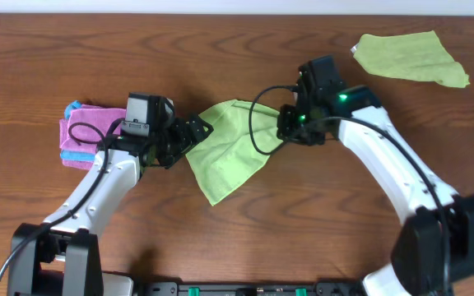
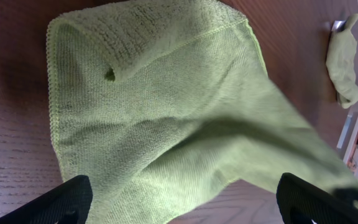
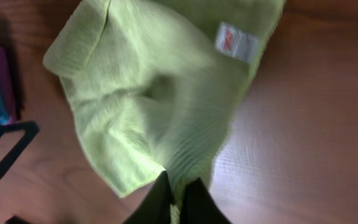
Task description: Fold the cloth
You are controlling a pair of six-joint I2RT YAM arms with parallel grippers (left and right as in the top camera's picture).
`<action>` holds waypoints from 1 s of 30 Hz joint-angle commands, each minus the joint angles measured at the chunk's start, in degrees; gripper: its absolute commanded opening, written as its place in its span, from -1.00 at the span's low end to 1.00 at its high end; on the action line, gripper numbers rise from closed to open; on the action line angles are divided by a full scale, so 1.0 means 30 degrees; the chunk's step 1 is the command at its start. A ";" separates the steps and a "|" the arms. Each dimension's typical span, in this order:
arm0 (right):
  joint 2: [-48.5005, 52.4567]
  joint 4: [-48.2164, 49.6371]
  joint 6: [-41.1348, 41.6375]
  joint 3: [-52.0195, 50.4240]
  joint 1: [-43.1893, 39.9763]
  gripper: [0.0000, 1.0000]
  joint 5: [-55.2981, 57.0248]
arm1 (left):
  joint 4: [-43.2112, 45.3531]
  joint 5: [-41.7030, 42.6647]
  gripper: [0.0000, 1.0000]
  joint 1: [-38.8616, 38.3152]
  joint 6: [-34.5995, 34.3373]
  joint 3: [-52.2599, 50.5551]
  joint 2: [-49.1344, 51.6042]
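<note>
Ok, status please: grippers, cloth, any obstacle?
Left gripper open by the cloth. Right gripper pinching its edge. Cloth rumpled. Pink cloth, other green cloth lie apart.

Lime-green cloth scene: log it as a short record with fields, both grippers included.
cloth: lime-green microfibre cloth, rumpled mid-table, one flap folded over
tag: small white tag, facing up
left gripper: open, at the cloth's left edge
right gripper: shut on the cloth's right edge
other items: pink folded cloth with teal edging, left; second green cloth, far right
surface: brown wooden table
</note>
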 commanded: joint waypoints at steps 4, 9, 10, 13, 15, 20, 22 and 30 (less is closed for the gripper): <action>0.2062 0.2339 -0.1020 0.0233 0.0525 -0.66 -0.1574 | 0.0022 0.0335 0.93 -0.0044 -0.0372 0.0342 0.0029; 0.3373 0.3985 -0.1676 0.0233 0.0845 -0.61 -0.1792 | 0.0015 0.0386 0.93 -0.0044 -0.0415 0.0342 0.0029; 0.3512 0.4262 -0.1909 0.0233 0.0903 -0.60 -0.1872 | 0.0015 0.0379 0.93 -0.0044 -0.0510 0.0342 0.0029; 0.3774 0.5457 -0.3402 0.0233 0.1064 -0.53 -0.3315 | 0.0022 0.0379 0.93 -0.0044 -0.0510 0.0342 0.0029; 0.3781 0.6149 -0.3643 0.0233 0.1209 -0.53 -0.3810 | 0.0022 0.0379 0.93 -0.0044 -0.0510 0.0342 0.0029; 0.3781 0.6382 -0.3657 0.0233 0.1661 -0.50 -0.4473 | 0.0022 0.0379 0.93 -0.0044 -0.0525 0.0342 0.0029; 0.3781 0.6411 -0.3665 0.0233 0.1989 -0.50 -0.4787 | 0.0022 0.0379 0.94 -0.0044 -0.0532 0.0342 0.0029; 0.3497 0.2812 -0.4495 0.1399 0.2091 -0.53 -0.0503 | 0.0080 0.0736 0.93 -0.0044 -0.0648 0.0342 0.0029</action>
